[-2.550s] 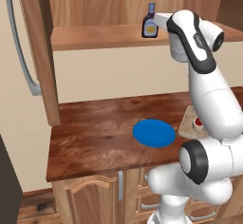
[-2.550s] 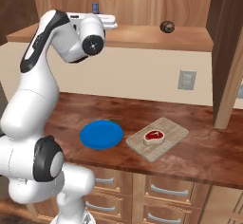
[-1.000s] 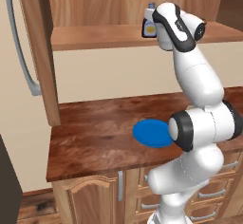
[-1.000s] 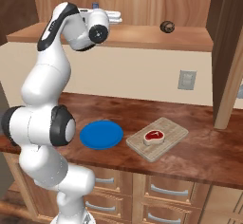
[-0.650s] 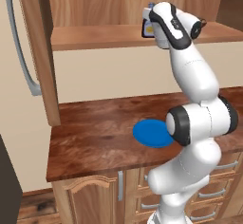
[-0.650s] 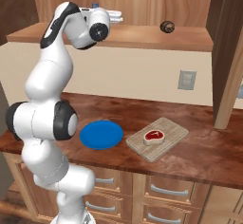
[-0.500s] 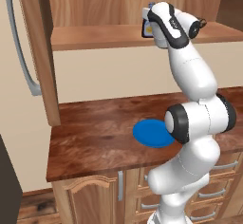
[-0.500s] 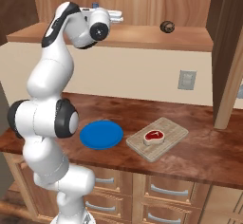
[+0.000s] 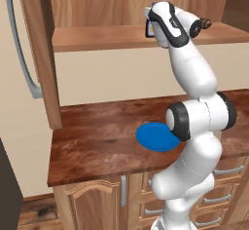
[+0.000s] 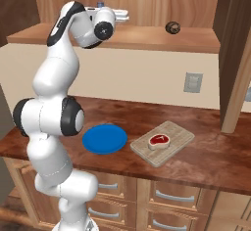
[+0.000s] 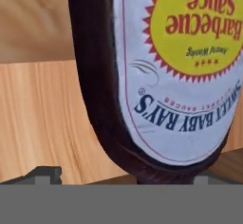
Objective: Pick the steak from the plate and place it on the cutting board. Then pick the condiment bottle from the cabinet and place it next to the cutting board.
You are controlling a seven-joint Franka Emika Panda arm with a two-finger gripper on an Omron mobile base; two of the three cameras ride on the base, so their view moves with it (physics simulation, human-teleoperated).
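The claw point(image 10: 122, 15) is up at the cabinet shelf, reaching in sideways at the bottle point(image 11: 161, 76), which stands on the shelf ledge point(image 9: 97, 35). The jaws stand wide apart and hold nothing; the bottle looks to sit between or just ahead of them, very close, but I cannot tell from these pictures whether either finger is touching it yet. In the hand view the label reads upside down, so the hand is rolled over relative to the bottle.

The main risk, as I judge it, lies in the approach. If the hand pushes further in before closing, it could nudge the bottle along the ledge or tip it over toward the back of the cabinet point(image 9: 121, 2). If the jaws close off-centre, one finger may meet the rounded body first and spin or slide it away, giving a weak hold. A grip taken low on the curved body could also slip once the bottle is lifted clear.

Further out, a brown round lump point(image 10: 172, 27) sits on the same shelf, well apart to the side, so it seems unlikely to be hit. Below, the steak point(image 10: 159, 140) already lies on the cutting board point(image 10: 181, 137), beside the blue plate point(image 10: 104, 138) on the countertop point(image 10: 211, 161). Carrying the bottle down, a loose hold could drop it onto the board or the steak.
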